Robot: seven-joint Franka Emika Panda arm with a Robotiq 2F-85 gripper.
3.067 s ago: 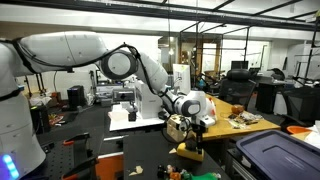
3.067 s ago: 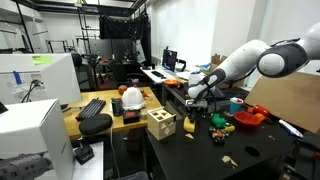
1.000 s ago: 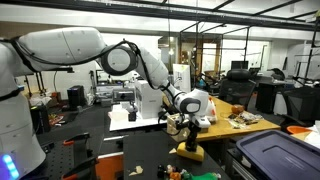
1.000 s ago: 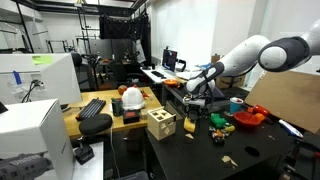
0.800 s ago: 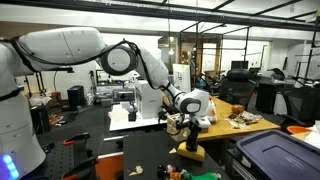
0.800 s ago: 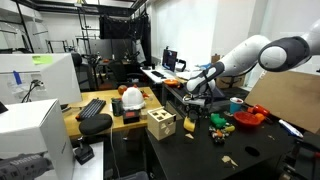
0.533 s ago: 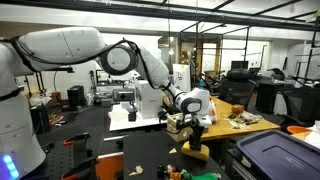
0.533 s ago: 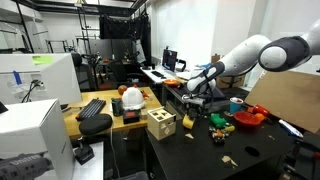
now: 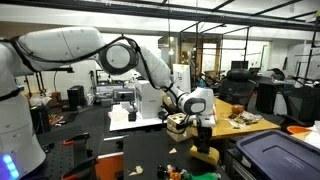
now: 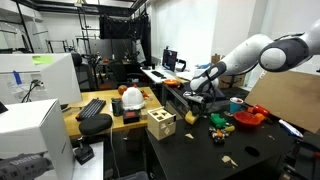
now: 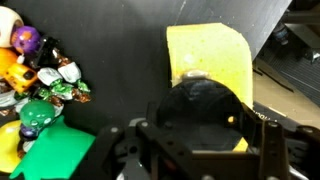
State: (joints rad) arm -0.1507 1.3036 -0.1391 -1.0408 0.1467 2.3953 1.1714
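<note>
My gripper (image 11: 205,122) is shut on a yellow block (image 11: 212,55) that reaches away from the camera over the black table. A dark round shape between the jaws covers the block's near end. In both exterior views the arm bends down to the table, with the gripper (image 9: 203,133) (image 10: 198,100) just above the block (image 9: 205,155) (image 10: 190,119). The block hangs close to the tabletop; whether it touches I cannot tell. A pile of small colourful toys (image 11: 40,70) lies to the left of the block in the wrist view.
A wooden sorting box (image 10: 160,123) stands beside the block. Toys (image 10: 225,122) and a red bowl (image 10: 248,117) lie further along the table. A green block (image 11: 50,155) sits near the gripper. A dark bin with a blue lid (image 9: 275,155) stands at the table's end.
The gripper has carried the yellow block sideways, to the right in the exterior view that shows the bin, and a little upward. Its jaws are now wider apart.
</note>
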